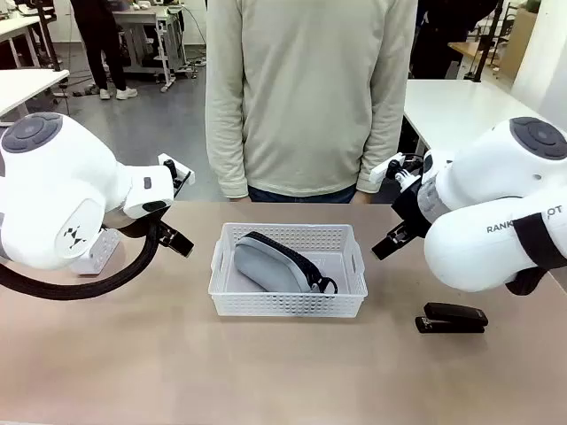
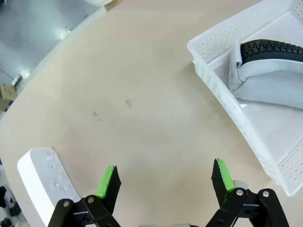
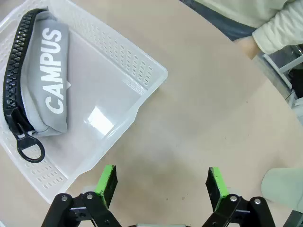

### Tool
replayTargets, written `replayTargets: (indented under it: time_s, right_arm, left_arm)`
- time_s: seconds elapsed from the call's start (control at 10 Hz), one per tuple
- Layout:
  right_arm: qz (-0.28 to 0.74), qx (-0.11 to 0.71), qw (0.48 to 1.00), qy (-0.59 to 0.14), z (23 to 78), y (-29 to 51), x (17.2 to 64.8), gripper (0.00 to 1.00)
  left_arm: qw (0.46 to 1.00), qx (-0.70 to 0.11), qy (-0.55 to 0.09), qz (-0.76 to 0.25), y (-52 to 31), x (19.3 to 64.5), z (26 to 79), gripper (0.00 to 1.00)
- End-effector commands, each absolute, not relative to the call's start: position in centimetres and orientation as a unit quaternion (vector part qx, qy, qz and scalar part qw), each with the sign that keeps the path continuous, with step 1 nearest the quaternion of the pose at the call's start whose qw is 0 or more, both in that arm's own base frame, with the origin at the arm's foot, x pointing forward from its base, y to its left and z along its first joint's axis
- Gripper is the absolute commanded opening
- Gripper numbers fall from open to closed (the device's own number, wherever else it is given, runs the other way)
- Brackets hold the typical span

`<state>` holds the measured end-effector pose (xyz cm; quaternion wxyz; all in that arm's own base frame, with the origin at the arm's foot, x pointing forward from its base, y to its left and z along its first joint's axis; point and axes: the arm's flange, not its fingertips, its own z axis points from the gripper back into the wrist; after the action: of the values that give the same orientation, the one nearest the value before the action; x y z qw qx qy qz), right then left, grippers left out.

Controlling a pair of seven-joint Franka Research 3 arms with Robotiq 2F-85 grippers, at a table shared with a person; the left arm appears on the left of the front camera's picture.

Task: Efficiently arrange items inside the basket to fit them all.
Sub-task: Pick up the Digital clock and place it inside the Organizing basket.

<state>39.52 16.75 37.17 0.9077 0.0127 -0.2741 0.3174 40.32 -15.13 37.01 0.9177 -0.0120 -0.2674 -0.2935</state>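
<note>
The white lattice basket [image 1: 285, 304] stands mid-table in front of the person. The grey pouch [image 1: 270, 266] with its black zipper and ring pull lies slanted inside, at the basket's left and middle; "CAMPUS" reads on the pouch [image 3: 53, 78] in the right wrist view. A black stapler [image 1: 452, 318] lies on the table right of the basket. The white block [image 2: 40, 182] rests at the left, beside my left gripper [image 2: 165, 172], which hangs open over bare table. My right gripper [image 3: 161, 180] is open above the table outside the basket's corner [image 3: 158, 75]. A pale green cup edge [image 3: 284, 189] shows nearby.
The person stands at the far edge, with a hand [image 3: 244, 47] and a cream sleeve [image 3: 279, 33] near the table. The basket's right part [image 3: 106, 111] holds nothing. Bare tabletop [image 1: 266, 372] stretches in front of the basket.
</note>
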Motion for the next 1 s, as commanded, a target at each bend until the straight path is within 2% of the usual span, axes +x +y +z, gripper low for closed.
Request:
replayTargets:
  time_s: [0.0,0.9]
  right_arm:
    - [0.317,0.013,0.908,-0.274,37.17,16.75,39.52,1.00]
    - [0.317,0.013,0.908,-0.274,37.17,16.75,39.52,1.00]
  left_arm:
    - [0.918,-0.012,-0.268,-0.294,-15.13,40.32,37.02,1.00]
    - [0.918,-0.012,-0.268,-0.294,-15.13,40.32,37.02,1.00]
